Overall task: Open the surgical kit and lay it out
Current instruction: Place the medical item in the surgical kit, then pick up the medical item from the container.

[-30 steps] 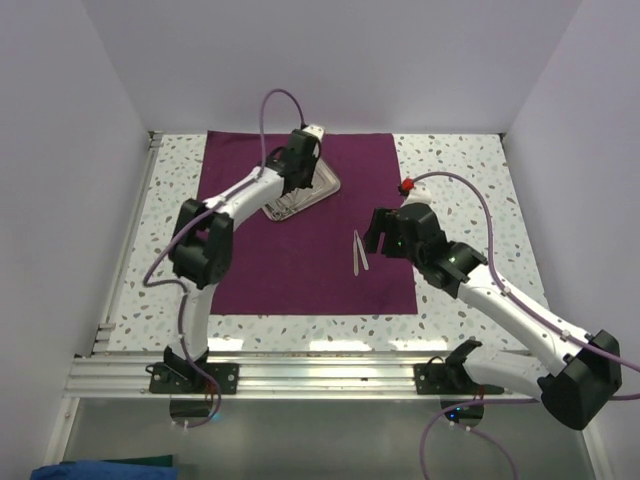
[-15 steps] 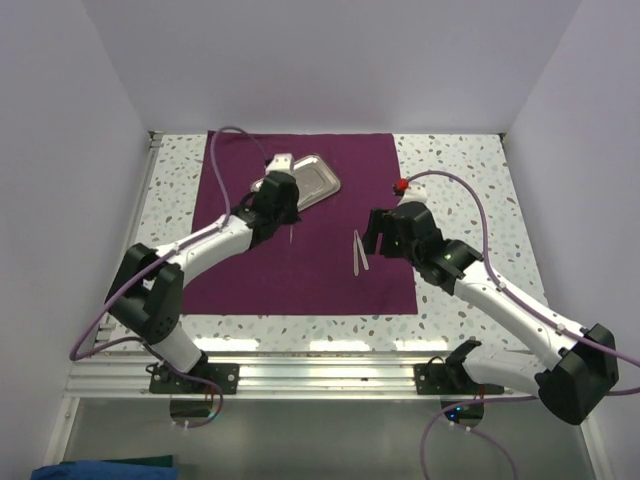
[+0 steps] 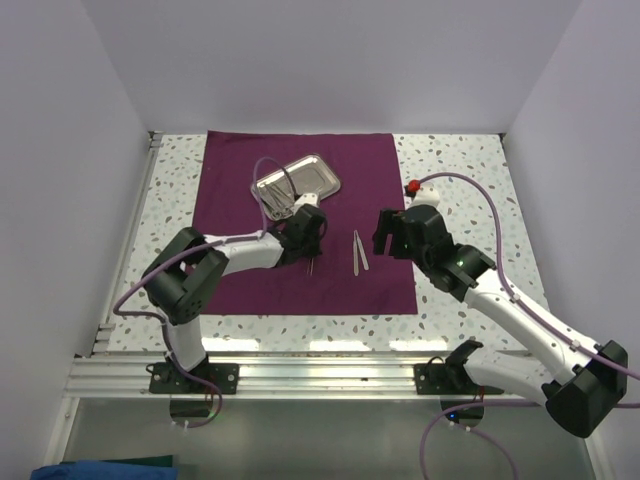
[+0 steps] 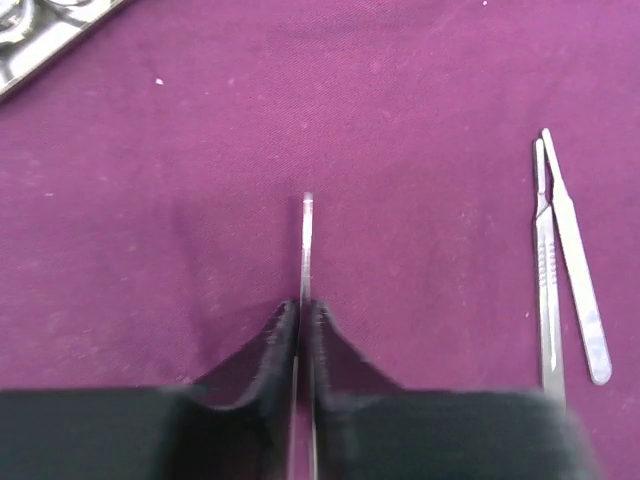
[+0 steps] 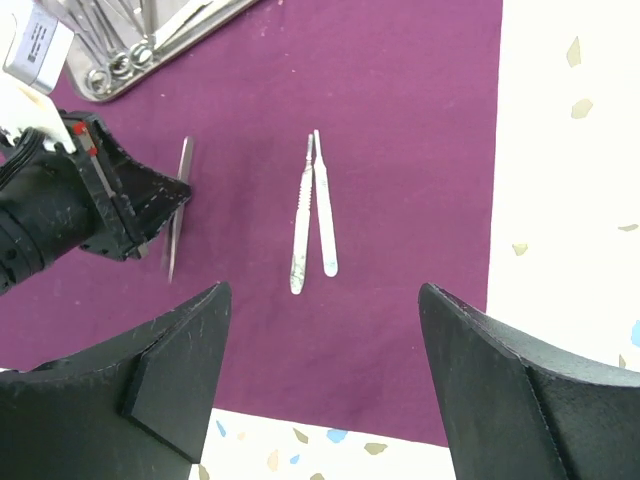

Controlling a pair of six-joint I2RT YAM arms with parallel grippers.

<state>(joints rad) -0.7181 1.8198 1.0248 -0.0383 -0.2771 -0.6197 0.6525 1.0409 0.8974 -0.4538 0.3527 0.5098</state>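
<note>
My left jaws pinch a thin instrument [image 4: 307, 240] near the laid-out pair [image 5: 303, 215], lining them up; right jaws spread, empty.

Bare maroon cloth [image 3: 330, 285] lies open at 6 o'clock of the left gripper [image 3: 311, 252], which is clamped on a thin silver instrument [image 4: 307, 235]. A narrow strip stays clear at its 3 o'clock before two loose instruments [image 3: 358, 251], with the wide-spread right gripper [image 3: 384, 232] just beyond them. The steel tray [image 3: 316, 180] blocks 12 o'clock, and the left arm [image 3: 240, 250] bars 9 o'clock.
</note>
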